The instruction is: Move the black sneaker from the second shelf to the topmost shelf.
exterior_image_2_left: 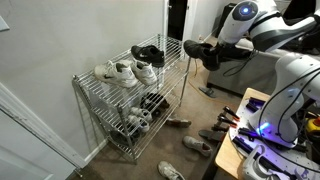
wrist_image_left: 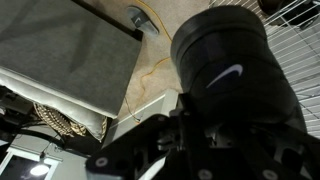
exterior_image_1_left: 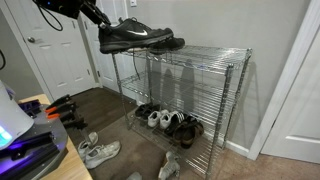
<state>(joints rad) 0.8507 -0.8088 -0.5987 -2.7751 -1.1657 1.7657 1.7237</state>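
**Black sneaker, held at the end of the rack**

We are logging the black sneaker (exterior_image_1_left: 135,35) first. It is hanging at one end of the topmost shelf (exterior_image_1_left: 215,52), about level with it in both exterior views. We cannot tell whether its toe is touching the shelf's edge. The gripper (exterior_image_1_left: 102,22) is clamping the shoe by its heel end, with the toe pointing toward the rack and the white side mark facing out. In the wrist view the dark heel is filling about a quarter of the frame, right of centre, with wire grid (wrist_image_left: 295,12) showing in the upper corner. The jaws are showing in front of the shoe.

On the topmost shelf we are also counting a second black shoe (exterior_image_2_left: 148,53) and, in an exterior view, a pair of white sneakers (exterior_image_2_left: 120,70). A row of mixed shoes (exterior_image_1_left: 165,120) is sitting on a lower tier. Loose shoes (exterior_image_1_left: 100,150) are lying on the floor (exterior_image_1_left: 110,108) beside the rack.
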